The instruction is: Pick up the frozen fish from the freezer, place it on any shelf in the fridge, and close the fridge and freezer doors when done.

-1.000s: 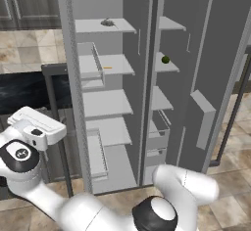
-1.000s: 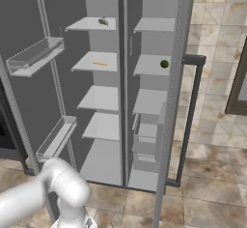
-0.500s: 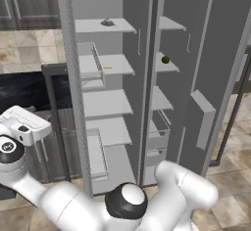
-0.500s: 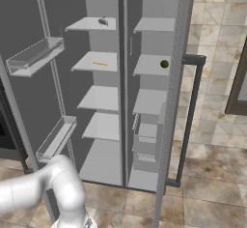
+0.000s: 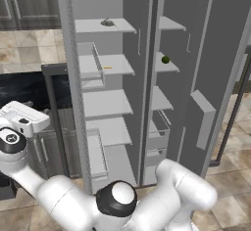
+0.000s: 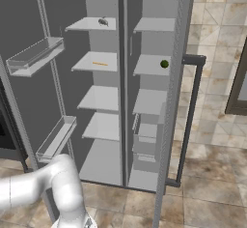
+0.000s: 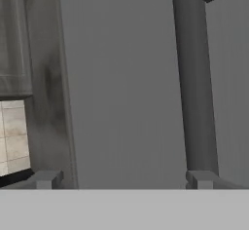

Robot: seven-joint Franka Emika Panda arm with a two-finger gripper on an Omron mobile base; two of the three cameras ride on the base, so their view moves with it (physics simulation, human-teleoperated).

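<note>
My arm's swung further to frame left behind the fridge door (image 5: 73, 103); gripper (image 7: 121, 178) fingers apart, empty. Frozen fish (image 5: 107, 23) already on fridge top shelf, upper centre. Doors next.

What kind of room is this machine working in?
It looks like a computer-rendered home kitchen. A tall grey side-by-side fridge stands open, its pale shelves nearly bare, with dark wood cabinets beside it and a beige tiled floor underfoot.
</note>
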